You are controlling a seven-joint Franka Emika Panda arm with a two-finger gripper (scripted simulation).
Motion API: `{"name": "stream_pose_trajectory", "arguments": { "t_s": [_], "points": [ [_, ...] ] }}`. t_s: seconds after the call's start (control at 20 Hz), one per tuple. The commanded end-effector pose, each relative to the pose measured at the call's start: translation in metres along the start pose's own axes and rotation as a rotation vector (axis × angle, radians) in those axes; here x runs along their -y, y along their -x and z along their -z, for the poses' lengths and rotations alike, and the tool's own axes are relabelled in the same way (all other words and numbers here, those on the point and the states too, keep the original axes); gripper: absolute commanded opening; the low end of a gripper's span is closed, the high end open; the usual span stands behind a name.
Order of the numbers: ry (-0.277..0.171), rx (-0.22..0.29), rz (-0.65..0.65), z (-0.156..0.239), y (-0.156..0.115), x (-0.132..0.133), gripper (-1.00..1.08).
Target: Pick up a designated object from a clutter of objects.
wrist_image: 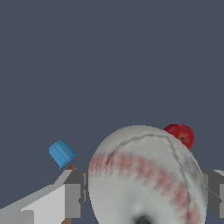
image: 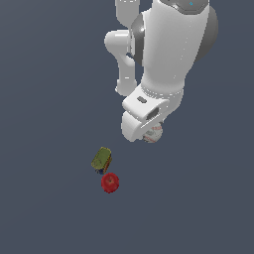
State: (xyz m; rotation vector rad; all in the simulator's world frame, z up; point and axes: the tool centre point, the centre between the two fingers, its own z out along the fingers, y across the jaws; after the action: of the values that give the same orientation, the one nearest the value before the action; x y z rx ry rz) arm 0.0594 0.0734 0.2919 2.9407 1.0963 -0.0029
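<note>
Gripper (wrist_image: 144,192) clamped on the baseball (wrist_image: 146,179), one grey finger pad (wrist_image: 75,192) pressed against one flank of the ball and the opposite pad (wrist_image: 215,192) against the other, as the wrist view shows. Ball seated squarely between the pads, filling much of that view, off-white with a band of faint reddish stitching running across its face. In the exterior view, arm (image: 168,54) reaching down from the upper edge, white links stacked nearly vertical, wrist housing angled toward the exterior view's left, hand pointed downward. Fingers themselves hidden under the wrist housing in that view; a good part of the baseball (image: 153,134) showing beneath the housing's lower edge, pale with a hint of red marking. Whether the ball touches the dark floor (image: 49,74) or hangs clear of it: cannot tell. Two other objects well apart from the gripper, lower and toward the exterior view's left: olive-green can (image: 101,158) lying tilted, a sliver of brown and blue visible at its lower edge, too small to resolve there; red apple (image: 110,182) just below the can, near it. In the wrist view, apple (wrist_image: 180,134) peeking from behind the ball, and a small blue block (wrist_image: 61,153) off to the other side, brown edge (wrist_image: 71,167) just beside it.
</note>
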Motion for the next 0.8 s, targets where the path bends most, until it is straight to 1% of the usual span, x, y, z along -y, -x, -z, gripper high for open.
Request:
{"name": "stream_pose_trajectory", "arguments": {
  "t_s": [0.0, 0.3, 0.75],
  "points": [
    [0.000, -0.001, -0.001, 0.021, -0.018, 0.013, -1.00],
    [0.000, -0.002, -0.001, 0.058, -0.056, 0.037, -1.00],
    [-0.001, -0.002, -0.001, 0.101, -0.099, 0.063, -1.00]
  ]
}}
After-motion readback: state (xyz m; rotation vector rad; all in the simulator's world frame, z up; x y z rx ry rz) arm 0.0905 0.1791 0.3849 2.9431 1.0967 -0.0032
